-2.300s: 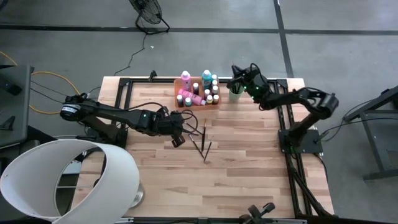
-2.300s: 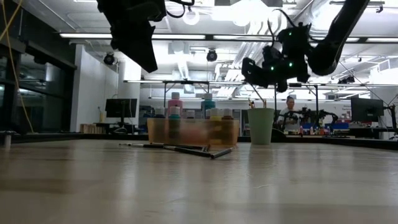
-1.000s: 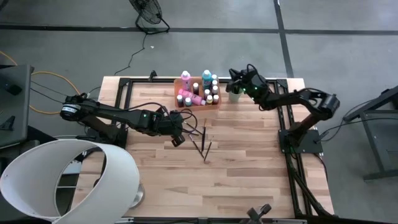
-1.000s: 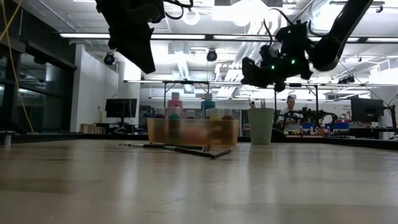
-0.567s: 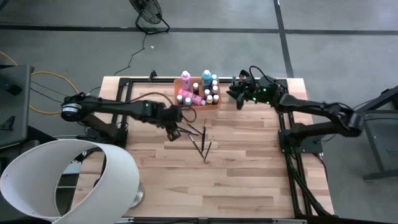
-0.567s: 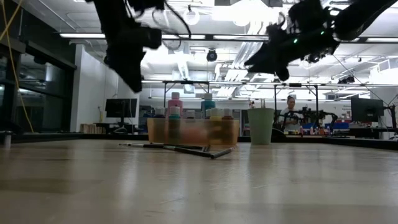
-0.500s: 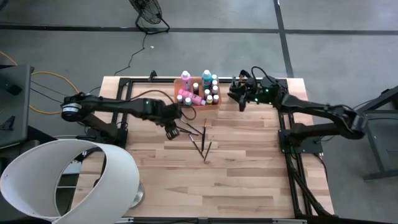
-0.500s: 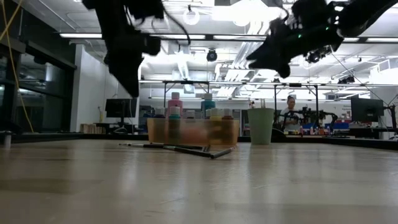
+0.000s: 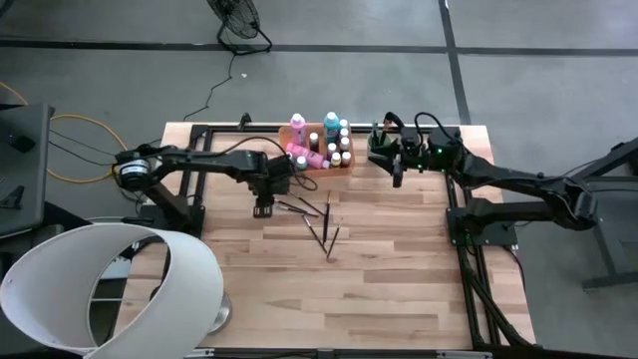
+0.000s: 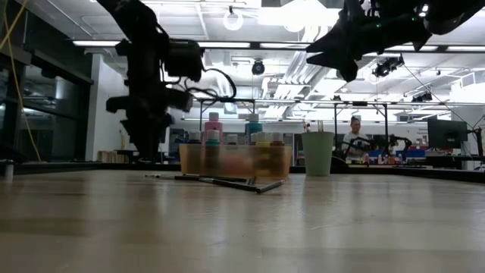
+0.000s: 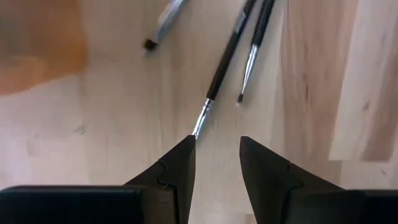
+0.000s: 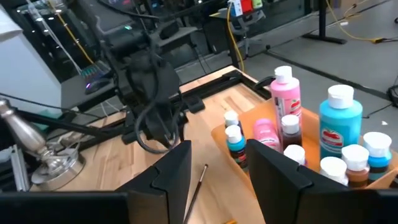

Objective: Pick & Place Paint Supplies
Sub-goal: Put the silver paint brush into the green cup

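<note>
While both arms hang over the far half of the counter (image 9: 379, 279), the scene reads as follows.

Left end effector (image 9: 263, 209): low over the wood, just left of the loose brushes; its fingers (image 11: 176, 171) stand a narrow gap apart with nothing between them, one tip right at the metal end of a brush.

Right end effector (image 9: 396, 178): raised above the counter, near the right end of the tray and beside the cup; its fingers (image 12: 174, 168) are parted and hold nothing.

Loose paintbrushes (image 9: 321, 223): a small scatter of thin dark-handled brushes lying flat on the wood, nearer than the tray, roughly at the counter's middle; three of them show in the left wrist view (image 11: 224, 62).

Paint bottles (image 9: 317, 143): pink, teal and brown, white-capped, crowded in the orange tray; a tall pink one (image 12: 283, 93) and a tall teal one (image 12: 340, 121) stand upright, and a pink one lies on its side.

Orange tray (image 10: 235, 161): translucent, at the far edge of the counter.

Green cup (image 10: 317, 154): upright, just right of the tray; thin sticks, likely brushes, rise from it.

Background: a person (image 10: 353, 133) sits far behind the cup.
</note>
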